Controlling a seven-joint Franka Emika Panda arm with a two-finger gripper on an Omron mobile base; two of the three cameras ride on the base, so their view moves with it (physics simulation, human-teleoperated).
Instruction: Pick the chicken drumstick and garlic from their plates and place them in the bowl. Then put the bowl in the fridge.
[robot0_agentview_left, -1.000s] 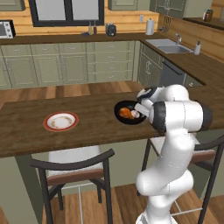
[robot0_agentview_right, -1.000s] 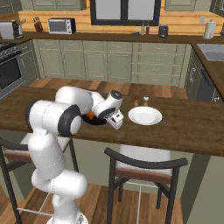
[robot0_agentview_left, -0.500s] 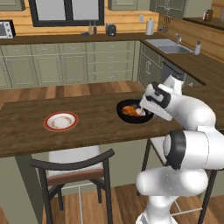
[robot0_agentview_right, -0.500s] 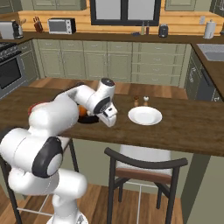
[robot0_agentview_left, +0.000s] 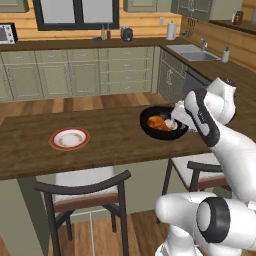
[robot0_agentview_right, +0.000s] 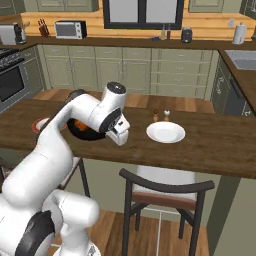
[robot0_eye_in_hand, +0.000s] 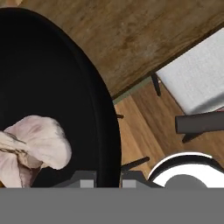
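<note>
The black bowl (robot0_agentview_left: 150, 131) is held above the wooden counter, and its dark rim (robot0_eye_in_hand: 107, 127) runs down between my fingertips in the hand view. Inside it lie the orange-brown chicken drumstick (robot0_agentview_left: 157, 121) and the whitish garlic (robot0_eye_in_hand: 40, 144), side by side. My gripper (robot0_agentview_left: 178, 119) is at the bowl's right rim, shut on the rim (robot0_eye_in_hand: 109, 181). The red-rimmed plate (robot0_agentview_left: 70, 138) lies to the left with nothing on it. A plain white plate (robot0_agentview_right: 165, 132) lies bare at the right in the right base view. The fridge is out of view.
Two small shakers (robot0_agentview_right: 160, 116) stand just behind the white plate. Dark chairs with pale seats (robot0_agentview_left: 85, 187) (robot0_agentview_right: 165, 190) are tucked under the counter's near edge. Green cabinets, a sink (robot0_agentview_left: 197, 55) and a microwave (robot0_agentview_right: 70, 29) line the far walls.
The arm has swung its elbow out and down to the right in the left base view. The bowl has risen a little off the counter with the gripper on its rim. Both plates stay where they were.
</note>
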